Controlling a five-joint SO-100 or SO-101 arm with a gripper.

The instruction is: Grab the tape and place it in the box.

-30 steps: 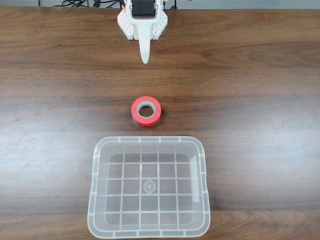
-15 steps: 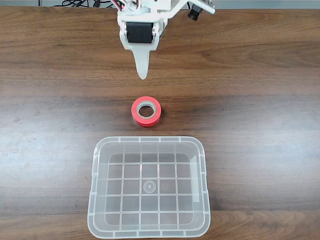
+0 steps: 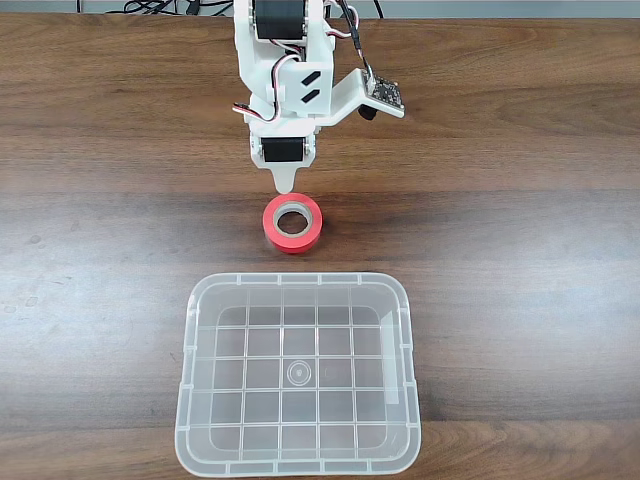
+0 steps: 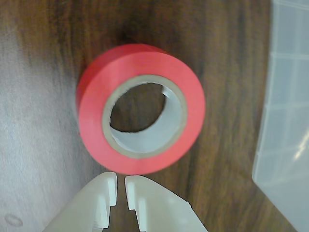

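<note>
The red-orange tape (image 3: 292, 223) lies flat on the wooden table, its pale core ring facing up; it is large in the wrist view (image 4: 141, 108). My white gripper (image 3: 285, 185) hovers just behind the roll in the fixed view, its tip near the roll's far edge. From the bottom of the wrist view the gripper (image 4: 120, 181) comes in with its two fingertips nearly together, shut on nothing, right beside the roll's rim. The clear plastic box (image 3: 298, 372) sits in front of the tape, empty, and its wall (image 4: 285, 121) shows at the right of the wrist view.
Bare wooden table (image 3: 520, 200) extends to both sides of the tape and box. Cables (image 3: 150, 6) run along the back edge behind the arm's base.
The arm has stretched forward and down from the back edge; the gripper tip has travelled toward the tape and now sits just behind it. Tape and box have not moved.
</note>
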